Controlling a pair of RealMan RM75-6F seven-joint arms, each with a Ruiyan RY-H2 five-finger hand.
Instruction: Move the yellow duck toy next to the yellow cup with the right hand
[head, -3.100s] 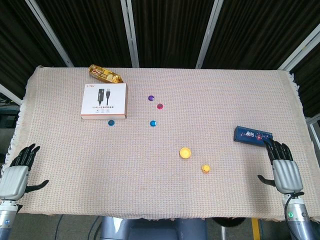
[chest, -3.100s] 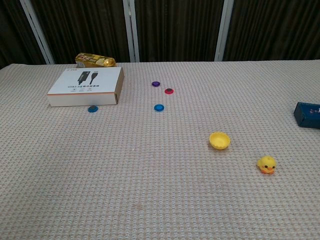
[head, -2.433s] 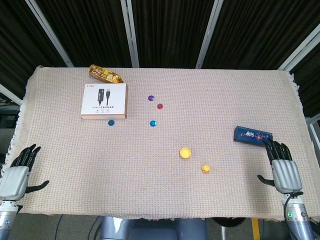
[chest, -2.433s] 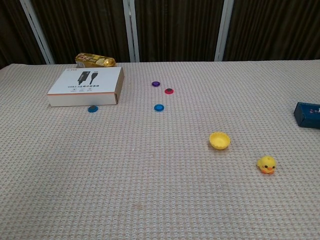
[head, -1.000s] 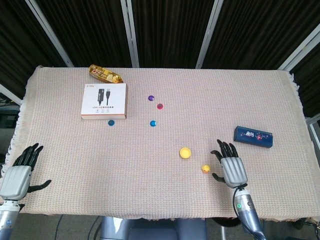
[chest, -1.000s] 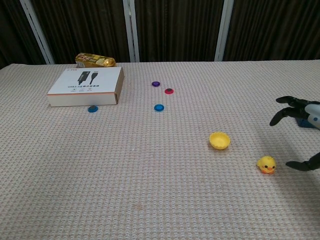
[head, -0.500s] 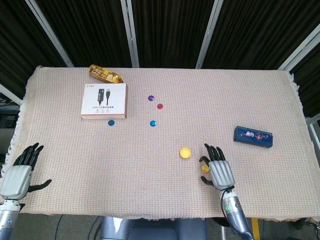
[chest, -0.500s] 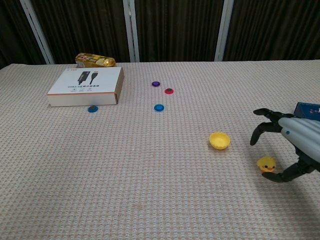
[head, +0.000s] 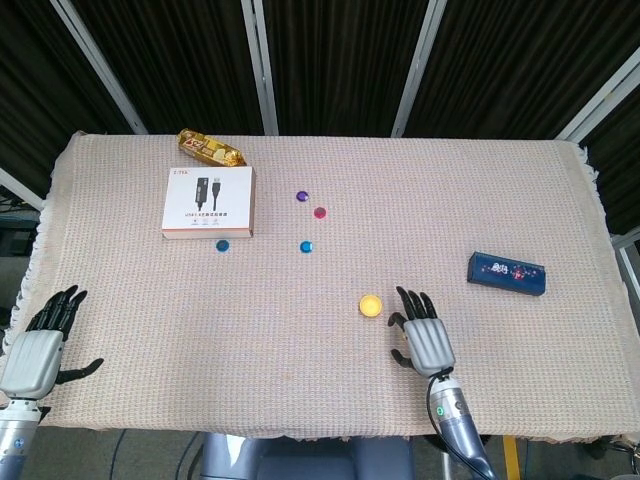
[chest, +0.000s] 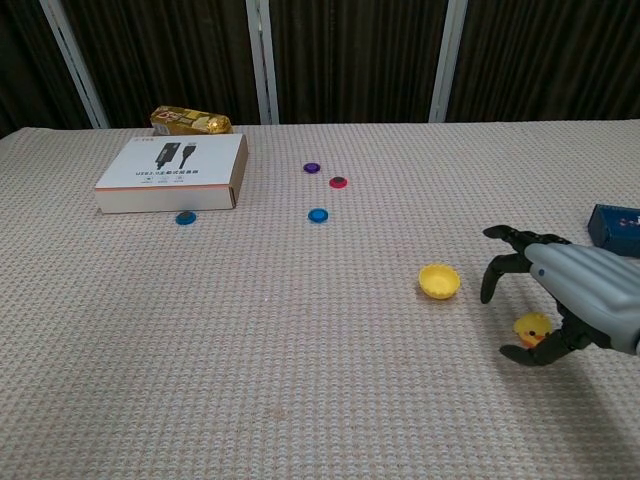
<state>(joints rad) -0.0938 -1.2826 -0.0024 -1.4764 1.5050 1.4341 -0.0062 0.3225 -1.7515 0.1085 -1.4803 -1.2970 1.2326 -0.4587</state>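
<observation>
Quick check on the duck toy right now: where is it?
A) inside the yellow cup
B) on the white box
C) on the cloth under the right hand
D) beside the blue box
C: the duck toy sits on the cloth beneath the right hand, apart from the yellow cup.

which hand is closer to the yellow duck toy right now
Right. The right hand arches directly over the yellow duck toy, fingers spread around it. The left hand sits at the table's far near-left corner, well away.
</observation>
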